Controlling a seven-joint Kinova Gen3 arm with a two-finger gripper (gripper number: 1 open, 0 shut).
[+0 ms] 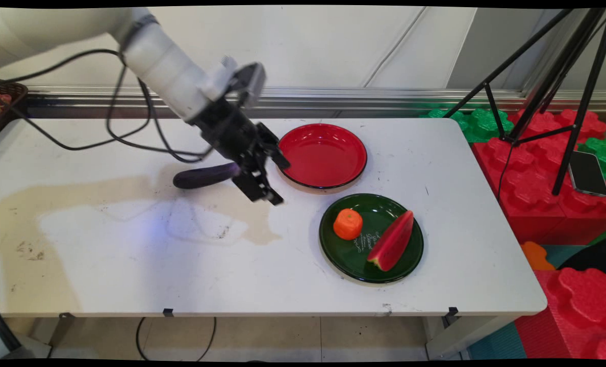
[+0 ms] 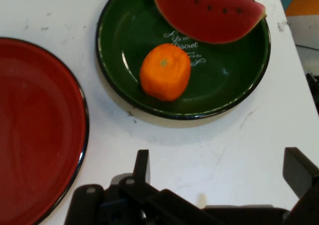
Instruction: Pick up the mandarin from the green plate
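Observation:
My gripper [image 1: 278, 182] hangs open and empty just above the table, between a dark purple eggplant [image 1: 204, 175] and an empty red plate [image 1: 323, 155]. The eggplant lies on the table close behind the fingers, apart from them. In the hand view the gripper [image 2: 219, 175] has only bare table between its fingers [image 2: 142, 165]. Ahead of it there stands a green plate [image 2: 224, 80] with an orange [image 2: 164, 71] and a watermelon slice [image 2: 207, 13], and the red plate [image 2: 35, 125] is at the left. In the main view the green plate [image 1: 374, 214] holds the orange [image 1: 348, 224] and the watermelon slice [image 1: 392, 242].
Black cables [image 1: 129, 132] hang from the arm over the table's back left. A dark basket [image 1: 4, 102] sits at the far left edge. Right of the table stand a black tripod [image 1: 543, 92] and red and green foam blocks [image 1: 537, 168] with a phone [image 1: 587, 173]. The arm's brownish shadow falls on the tabletop.

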